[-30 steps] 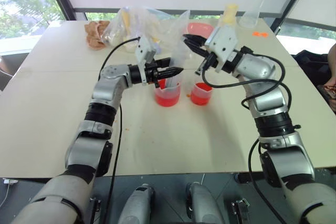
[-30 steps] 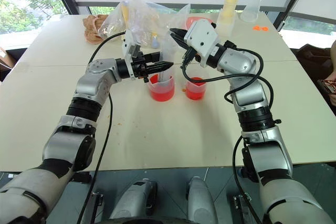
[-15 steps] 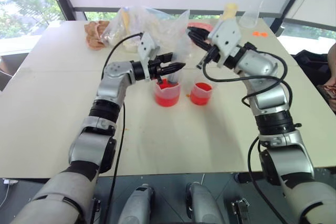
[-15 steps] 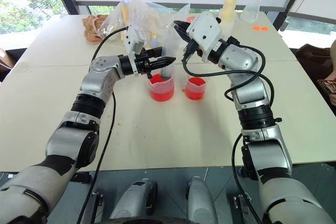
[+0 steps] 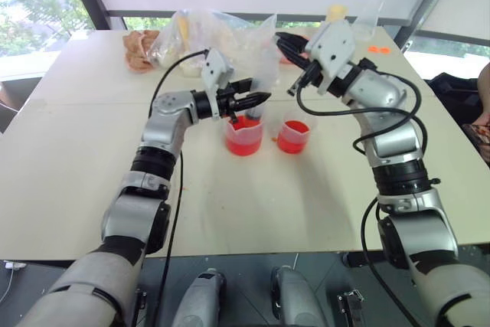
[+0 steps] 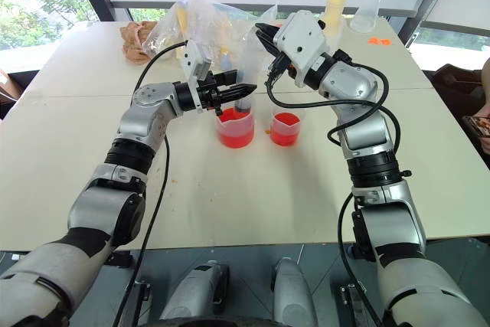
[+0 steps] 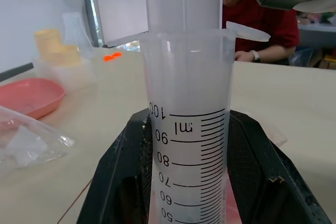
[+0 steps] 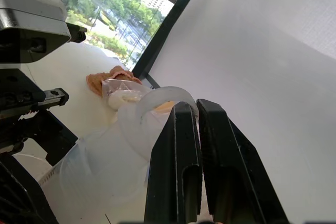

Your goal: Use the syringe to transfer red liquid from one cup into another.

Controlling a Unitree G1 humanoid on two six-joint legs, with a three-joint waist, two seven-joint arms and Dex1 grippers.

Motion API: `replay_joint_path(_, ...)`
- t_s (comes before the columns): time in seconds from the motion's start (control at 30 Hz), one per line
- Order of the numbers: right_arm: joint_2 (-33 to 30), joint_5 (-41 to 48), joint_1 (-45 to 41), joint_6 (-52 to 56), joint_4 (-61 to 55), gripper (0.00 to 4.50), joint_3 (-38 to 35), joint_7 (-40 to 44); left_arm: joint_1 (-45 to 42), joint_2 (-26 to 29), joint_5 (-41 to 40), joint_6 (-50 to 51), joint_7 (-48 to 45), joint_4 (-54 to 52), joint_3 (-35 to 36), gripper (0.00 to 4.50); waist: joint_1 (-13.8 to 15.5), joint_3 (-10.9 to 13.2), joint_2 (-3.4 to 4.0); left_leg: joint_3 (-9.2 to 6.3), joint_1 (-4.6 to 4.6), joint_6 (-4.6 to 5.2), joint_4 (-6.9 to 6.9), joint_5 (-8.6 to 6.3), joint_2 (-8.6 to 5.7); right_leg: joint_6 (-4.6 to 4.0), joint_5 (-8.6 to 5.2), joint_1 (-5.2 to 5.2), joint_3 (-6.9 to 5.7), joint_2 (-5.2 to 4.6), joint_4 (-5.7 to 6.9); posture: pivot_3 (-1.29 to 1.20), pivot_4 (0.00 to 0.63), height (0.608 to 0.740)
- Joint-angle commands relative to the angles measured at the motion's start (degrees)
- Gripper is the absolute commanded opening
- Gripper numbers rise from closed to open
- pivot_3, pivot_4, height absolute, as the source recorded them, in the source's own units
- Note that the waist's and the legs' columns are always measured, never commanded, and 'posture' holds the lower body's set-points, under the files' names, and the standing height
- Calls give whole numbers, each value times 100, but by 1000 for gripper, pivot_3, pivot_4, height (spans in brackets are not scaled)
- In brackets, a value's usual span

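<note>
Syringe [image 6: 246,86] over larger beaker [image 6: 235,129], smaller beaker [image 6: 285,129] to its right

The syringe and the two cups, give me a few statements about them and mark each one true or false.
1. The left gripper holds the syringe by its barrel. True.
2. The syringe lies flat on the table. False: it stands upright over the larger cup.
3. Both cups hold red liquid. True: the smaller cup has some too.
4. The smaller cup stands on the robot's left of the larger cup. False: it stands on the robot's right of it.
5. The right gripper is at the plunger's top ring. True.
6. The larger cup is tipped over. False: it stands upright.
</note>
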Motion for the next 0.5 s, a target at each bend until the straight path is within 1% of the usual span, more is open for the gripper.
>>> replay_joint_path(0.03, -92, 311, -215, -65, -659, 1397, -367, 37, -64, 107, 15, 145, 34, 142, 71, 1444, -1, 0, 0, 0, 0, 0, 0, 0, 0, 0, 0, 0, 0, 0, 0, 0, 150, 740)
replay_joint_path(0.1, -207, 353, 17, 99, -909, 2421, -411, 99, -141, 165, -28, 163, 59, 169, 171, 1444, 3, 0, 0, 0, 0, 0, 0, 0, 0, 0, 0, 0, 0, 0, 0, 0, 150, 740)
replay_joint_path(0.13, -255, 522, 183, 299, -1147, 2868, -536, 108, -198, 196, -70, 180, 91, 178, 242, 1444, -3, 1, 2, 0, 0, 0, 0, 0, 0, 0, 0, 0, 0, 0, 0, 0, 150, 740)
replay_joint_path(0.27, -451, 1207, 661, 1058, -1955, 2868, -950, 208, -294, 270, -155, 242, 162, 160, 387, 1444, 24, 1, 1, 0, -1, 2, -1, -1, 1, 0, 0, -1, 0, 1, 0, 0, 150, 740)
replay_joint_path(0.37, -902, 2090, 1354, 2020, -2748, 2868, -1468, 500, -265, 341, -216, 330, 142, -14, 458, 1444, 68, 1, 1, -6, -3, 5, 1, -3, 1, 0, 0, 2, 0, 1, -2, 0, 150, 740)
replay_joint_path(0.5, -1434, 2428, 2102, 2740, -3268, 2868, -1733, 620, -287, 311, -370, 472, 152, -234, 520, 1444, 45, 1, 1, 1, -4, 12, 3, -7, 0, 1, 0, 4, 1, -3, -6, 0, 150, 740)
